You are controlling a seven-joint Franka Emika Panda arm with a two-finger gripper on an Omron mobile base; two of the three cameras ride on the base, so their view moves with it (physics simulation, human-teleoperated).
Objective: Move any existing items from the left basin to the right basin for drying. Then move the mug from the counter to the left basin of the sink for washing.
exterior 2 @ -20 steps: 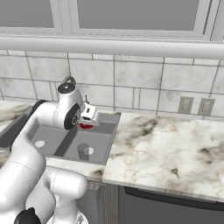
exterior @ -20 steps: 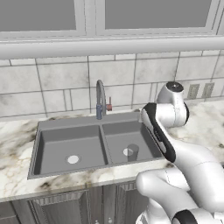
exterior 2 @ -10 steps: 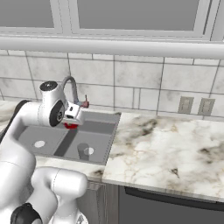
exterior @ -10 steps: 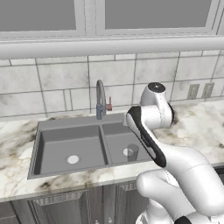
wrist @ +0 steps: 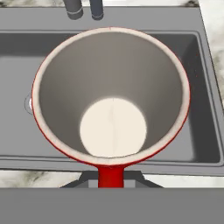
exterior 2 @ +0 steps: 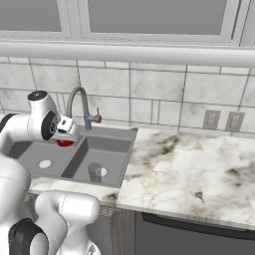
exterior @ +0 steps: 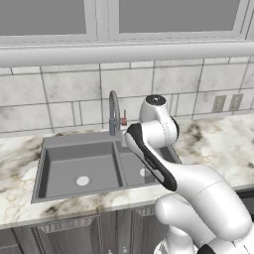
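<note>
I take the faucet (exterior 2: 79, 102) as my landmark. In front of it and slightly to its right, over the divider between the basins, my gripper (exterior 2: 64, 138) is clamped shut on the red mug (exterior 2: 63, 143), which hangs above the basin floor and is not yet set down. Looking down along the hand, I see straight into the mug's pale inside (wrist: 111, 94), with the basin floor behind it and the two faucet stems at the top edge.

Right of the faucet and nearer to me, the grey cup (exterior 2: 94, 172) stands upright in the narrow right basin (exterior 2: 112, 149), beside the drain there. So I judge the first half of the job done, and I am on the second: carrying the mug to the wash side.

Next I should carry the mug left and lower it onto the left basin floor, clear of its drain (exterior: 82, 181), then open the jaws and lift away.
</note>
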